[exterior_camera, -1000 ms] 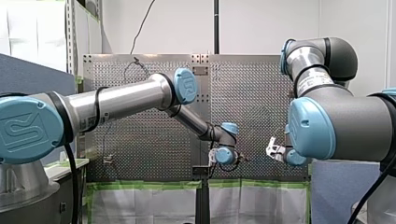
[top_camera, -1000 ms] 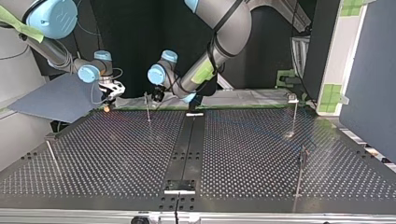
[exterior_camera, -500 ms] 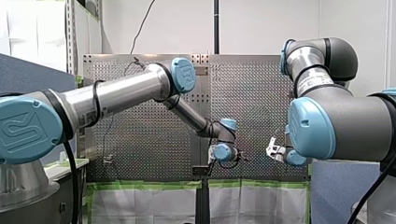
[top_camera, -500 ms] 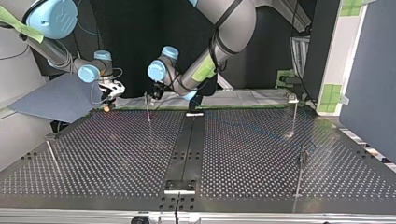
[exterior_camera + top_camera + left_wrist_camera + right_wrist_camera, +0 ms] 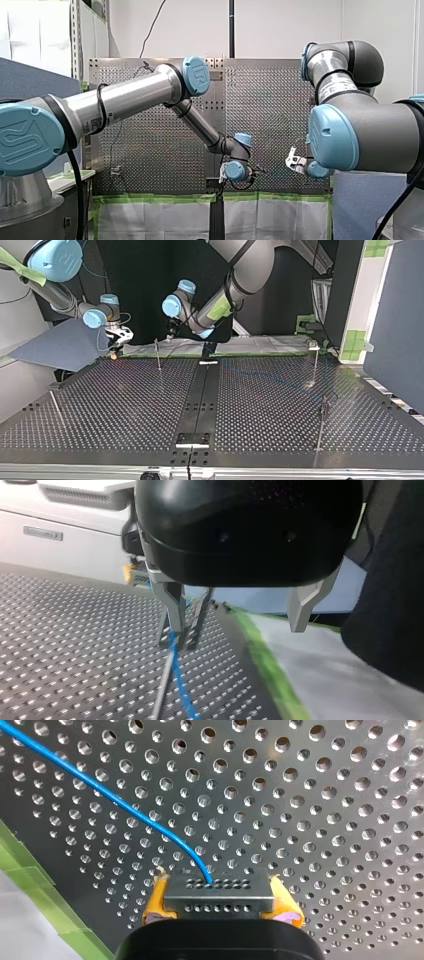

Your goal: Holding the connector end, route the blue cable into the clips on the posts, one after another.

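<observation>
In the right wrist view my right gripper (image 5: 219,900) is shut, its yellow pads (image 5: 155,902) clamping the metal connector (image 5: 219,892). The blue cable (image 5: 115,797) leaves the connector and curves away over the perforated plate. At the top view's left, that gripper (image 5: 116,342) hangs at the table's far edge. My left gripper (image 5: 240,615) is open and holds nothing. A thin post (image 5: 186,625) with its clip stands just ahead of one metal finger (image 5: 172,600), and the blue cable (image 5: 180,685) runs down beside the post. In the top view my left gripper (image 5: 171,332) hovers above and behind this post (image 5: 158,352).
More thin posts stand on the perforated table: one at the top view's far right (image 5: 316,360), one nearer right (image 5: 322,422) and one at the near left (image 5: 56,407). A dark rail (image 5: 200,395) runs down the middle. Green tape (image 5: 265,665) lines the table's edge.
My left gripper has lifted up and back from the post in the top view; in the front view its wrist has sunk and shifted left. My right arm has stayed still.
</observation>
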You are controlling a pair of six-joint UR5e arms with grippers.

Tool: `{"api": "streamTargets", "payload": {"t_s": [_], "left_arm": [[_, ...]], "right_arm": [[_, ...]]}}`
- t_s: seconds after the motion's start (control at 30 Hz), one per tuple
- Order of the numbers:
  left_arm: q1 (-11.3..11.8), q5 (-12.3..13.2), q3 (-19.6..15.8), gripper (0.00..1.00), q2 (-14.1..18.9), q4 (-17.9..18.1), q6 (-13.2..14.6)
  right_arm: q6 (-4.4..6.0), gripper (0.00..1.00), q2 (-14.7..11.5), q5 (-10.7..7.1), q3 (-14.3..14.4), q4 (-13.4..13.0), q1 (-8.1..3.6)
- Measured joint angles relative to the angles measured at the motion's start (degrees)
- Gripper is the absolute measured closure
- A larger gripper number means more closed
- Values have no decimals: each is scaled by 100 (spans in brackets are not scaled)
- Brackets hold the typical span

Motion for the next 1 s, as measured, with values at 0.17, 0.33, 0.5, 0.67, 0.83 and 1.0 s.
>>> {"api": "streamTargets", "payload": {"t_s": [0.17,0.33,0.5,0.67,0.83,1.0], "left_arm": [[-50,-7,-162,0,1,106,-6],[-66,18,-182,0,1,239,-15],[-86,63,-182,0,1,464,-50],[-90,75,-183,0,2,654,-133],[-95,77,-184,0,2,709,-154],[-117,80,-183,0,1,760,-157]], "right_arm": [[0,100,1,-22,0,-7,0],[7,100,1,-24,-1,-10,0],[9,100,8,-25,-1,-12,1],[9,100,9,-25,-2,-17,0],[9,100,9,-34,-1,-19,1],[9,100,11,-49,-2,-19,0]]}}
